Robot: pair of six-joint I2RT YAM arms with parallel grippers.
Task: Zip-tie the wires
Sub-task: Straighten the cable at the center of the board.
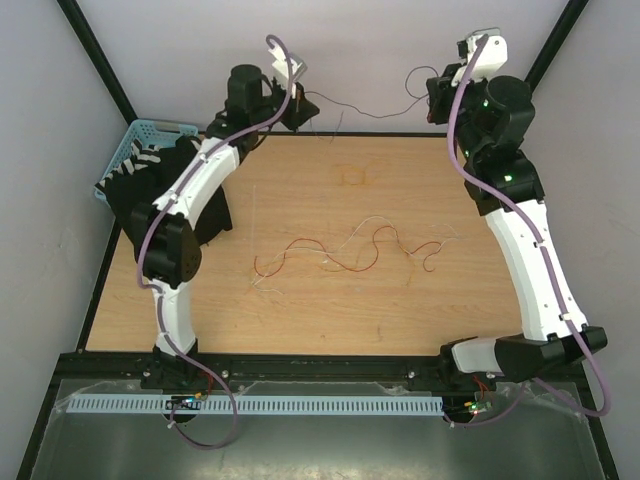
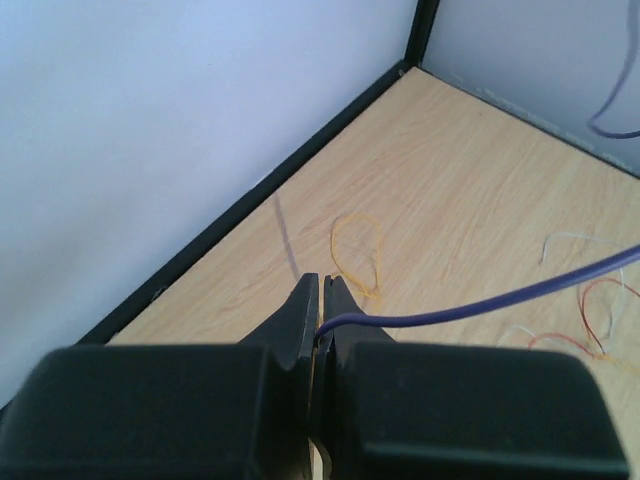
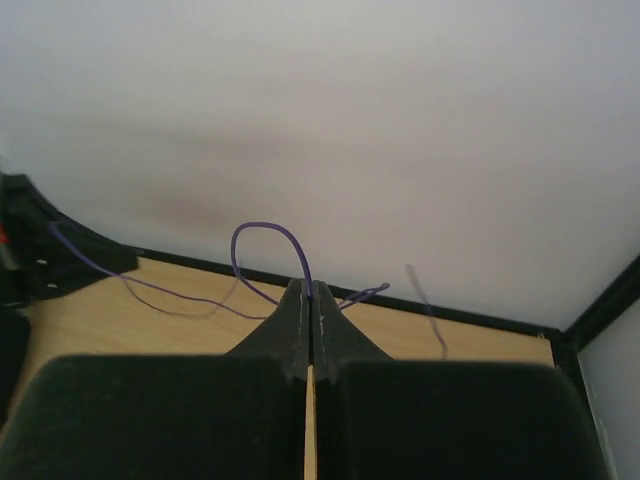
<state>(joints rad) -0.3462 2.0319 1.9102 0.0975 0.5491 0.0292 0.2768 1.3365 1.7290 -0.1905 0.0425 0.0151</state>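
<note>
Left gripper (image 2: pixel 320 288) and right gripper (image 3: pixel 310 290) are each clamped on a purple wire (image 2: pixel 400 321) stretched 9-to-3 along the far edge, while the loose wires (image 1: pixel 345 252) lie at 6 o'clock, mid-table, slightly right of centre.

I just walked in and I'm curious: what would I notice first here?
At the far edge of the table, the left gripper and the right gripper both pinch one thin dark wire strung between them. A tangle of red and white wires curls across the middle of the table.
</note>
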